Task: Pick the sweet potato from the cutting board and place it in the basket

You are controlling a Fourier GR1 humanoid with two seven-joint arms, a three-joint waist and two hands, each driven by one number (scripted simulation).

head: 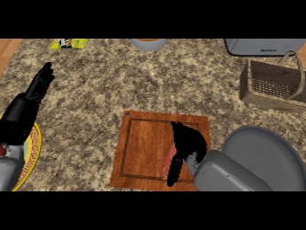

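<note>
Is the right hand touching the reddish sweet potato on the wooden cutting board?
Cannot tell. In the head view the black right hand overlaps the reddish sweet potato and hides much of it; looking steeply down, neither contact nor gap shows.

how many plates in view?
2. A grey plate at lower right, beside the cutting board, partly under the right forearm. A yellow-rimmed plate at the left edge, largely covered by the left arm. More could hide under the arms.

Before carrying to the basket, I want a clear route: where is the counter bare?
Bare counter lies between the cutting board and the basket. Crowded: grey plate beside the board, yellow-rimmed plate at left.
</note>
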